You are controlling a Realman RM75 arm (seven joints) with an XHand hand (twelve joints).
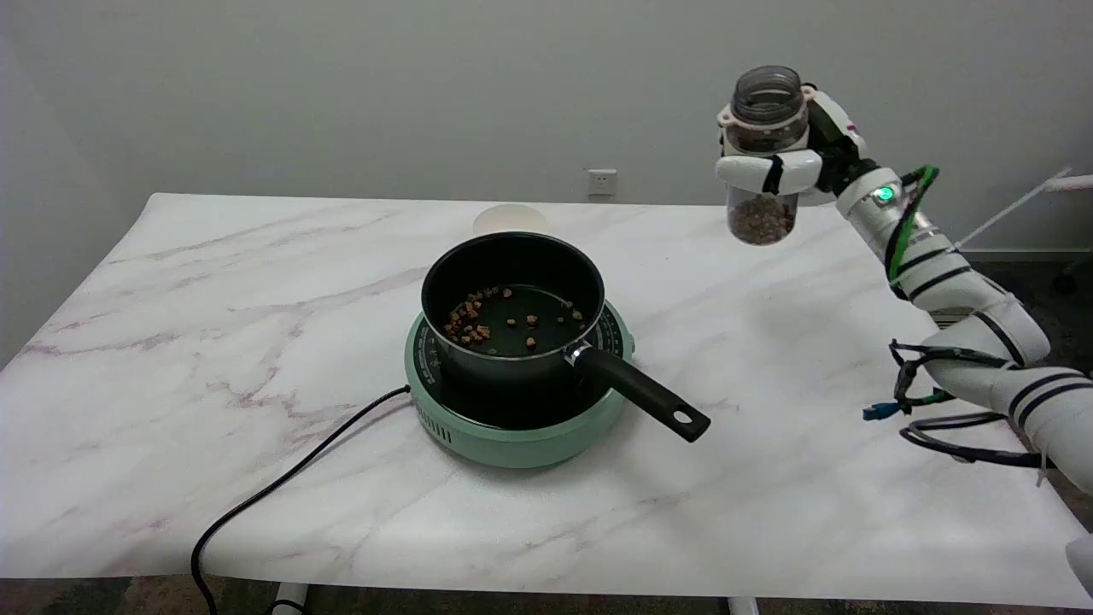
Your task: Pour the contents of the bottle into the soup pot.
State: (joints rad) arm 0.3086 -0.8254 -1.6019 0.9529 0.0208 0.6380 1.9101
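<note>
A clear open-topped bottle hangs upright in the air above the table's far right, with brown pellets filling its bottom. My right hand grips it around the middle, fingers wrapped across its front. The black soup pot sits on a green cooker at the table's centre, well to the left of and below the bottle. Several brown pellets lie scattered on the pot's floor. Its black handle points toward the near right.
A black power cord runs from the cooker's left side off the table's front edge. A pale round lid or dish lies just behind the pot. The marble table's right edge lies under my forearm.
</note>
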